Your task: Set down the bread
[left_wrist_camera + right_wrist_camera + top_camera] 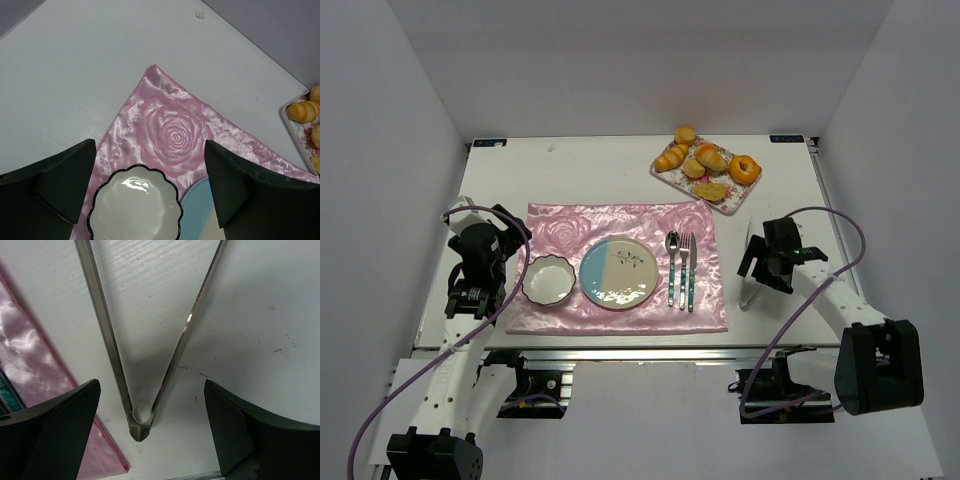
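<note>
The bread [712, 190], a flat golden slice, lies at the near edge of the floral tray [661, 170] at the table's back right. On the pink mat [620, 225] stands the blue and cream plate [618, 272]. Metal tongs [749, 275] lie on the table right of the mat, seen in the right wrist view as a V with the hinge [140, 426] nearest. My right gripper [756, 262] [150, 410] hovers open over them, one finger on each side and both apart from the tongs. My left gripper [512, 238] [150, 170] is open to the back left of the white bowl [135, 210].
The tray also holds an orange donut [745, 169] and several plump rolls [672, 156]. A scalloped white bowl [549, 280] stands left of the plate; a spoon [672, 265] and fork [688, 268] lie to its right. Grey walls enclose the table on three sides.
</note>
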{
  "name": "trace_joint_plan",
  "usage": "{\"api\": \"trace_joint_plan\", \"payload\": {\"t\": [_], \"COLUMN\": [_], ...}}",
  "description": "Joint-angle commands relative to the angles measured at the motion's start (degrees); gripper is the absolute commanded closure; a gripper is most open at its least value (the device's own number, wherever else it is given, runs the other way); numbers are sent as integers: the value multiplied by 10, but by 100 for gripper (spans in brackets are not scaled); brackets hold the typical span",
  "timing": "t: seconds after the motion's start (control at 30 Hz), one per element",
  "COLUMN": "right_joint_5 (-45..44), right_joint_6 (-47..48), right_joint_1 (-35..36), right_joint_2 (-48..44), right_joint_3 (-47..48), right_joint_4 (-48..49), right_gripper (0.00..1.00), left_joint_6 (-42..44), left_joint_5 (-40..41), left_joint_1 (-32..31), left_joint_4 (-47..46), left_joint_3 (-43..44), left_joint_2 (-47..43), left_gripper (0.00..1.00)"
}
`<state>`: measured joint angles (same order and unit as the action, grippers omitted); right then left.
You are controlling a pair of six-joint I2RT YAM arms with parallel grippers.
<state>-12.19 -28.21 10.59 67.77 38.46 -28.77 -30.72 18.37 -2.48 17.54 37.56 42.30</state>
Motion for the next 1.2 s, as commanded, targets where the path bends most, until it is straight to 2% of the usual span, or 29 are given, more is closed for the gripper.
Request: {"api": "trace_joint_plan", "payload": {"t": [0.0,0.5,0.53,0.57,0.63,0.67,0.77,0.87,1.0,1.17], "right_joint_5": [-27,-140,-142,-141,-139,-139,-136,-117,-26,26], "right_joint_6": [-13,-84,-83,-84,-83,-82,-62,-16,54,108], "right_joint_1": [12,13,13,14,14,13,13,14,13,13], "right_joint_2": [24,206,214,217,210,204,164,114,64,42], "right_joint_3": [-6,55,57,57,58,58,62,86,127,171], "right_joint_4": [32,77,80,86,88,90,88,82,77,86], "right_gripper": [11,11,14,23,34,43,54,58,62,60], "left_joint_6": [-1,-2,-3,-3,-3,-2,-3,-4,-4,-4], "left_joint_5": [-7,-14,-13,-13,-10,-9,-8,-10,-8,-5], "left_joint_1": [-3,-2,-3,-3,-3,-2,-3,-2,-3,-3], "left_joint_4": [-12,-7,-6,-6,-5,-6,-5,-6,-4,0], "left_joint_3": [7,12,12,12,12,12,12,12,13,16], "left_joint_2": [-7,-14,-15,-17,-19,-20,-20,-17,-12,-6], "left_gripper": [2,2,2,2,2,2,2,2,2,2]}}
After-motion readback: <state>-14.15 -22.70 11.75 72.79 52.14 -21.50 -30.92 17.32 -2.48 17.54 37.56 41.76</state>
